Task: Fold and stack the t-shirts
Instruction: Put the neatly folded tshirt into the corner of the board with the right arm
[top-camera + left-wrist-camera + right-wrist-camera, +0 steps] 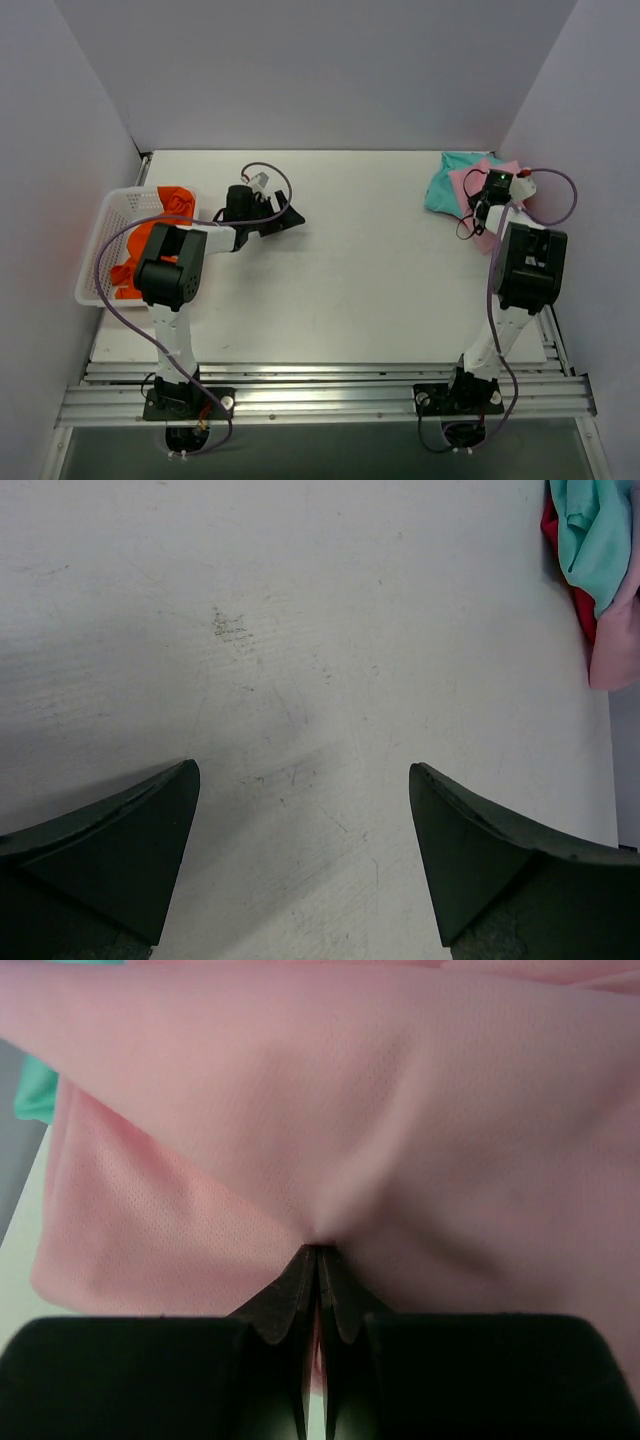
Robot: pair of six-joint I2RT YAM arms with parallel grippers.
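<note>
The light pink t-shirt (470, 181) lies on the teal t-shirt (447, 188) in a pile at the table's far right. My right gripper (484, 212) is over that pile; in the right wrist view it (318, 1252) is shut on a fold of the pink t-shirt (300, 1110), with teal (35, 1095) at the left edge. The left wrist view shows the pile far off: teal (600, 530), the red t-shirt (566, 570) and pink (615, 640). The orange t-shirt (150, 238) lies in the basket. My left gripper (288, 216) (300, 770) is open and empty over bare table.
A white mesh basket (96, 255) stands at the table's left edge beside the left arm. Grey walls close in the table on three sides. Aluminium rails (320, 395) run along the near edge by the arm bases.
</note>
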